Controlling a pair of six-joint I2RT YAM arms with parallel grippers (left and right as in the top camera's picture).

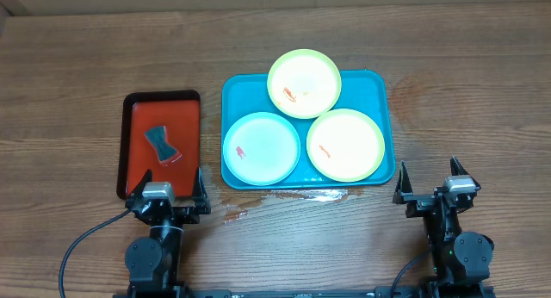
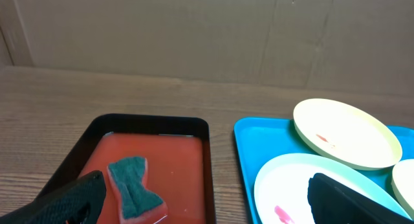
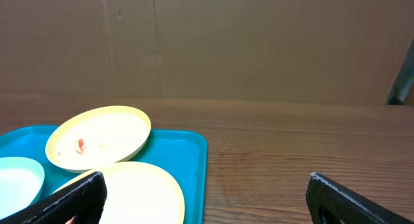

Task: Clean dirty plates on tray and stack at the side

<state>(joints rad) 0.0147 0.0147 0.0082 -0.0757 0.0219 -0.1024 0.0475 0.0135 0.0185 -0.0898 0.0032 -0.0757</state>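
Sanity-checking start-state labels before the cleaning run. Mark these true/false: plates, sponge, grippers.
1. All three plates are on the turquoise tray. True.
2. The sponge lies on the light blue plate. False: it lies in the red tray.
3. The left gripper and right gripper are open, holding nothing. True.
4. The light blue plate is clean. False: it carries a red smear.
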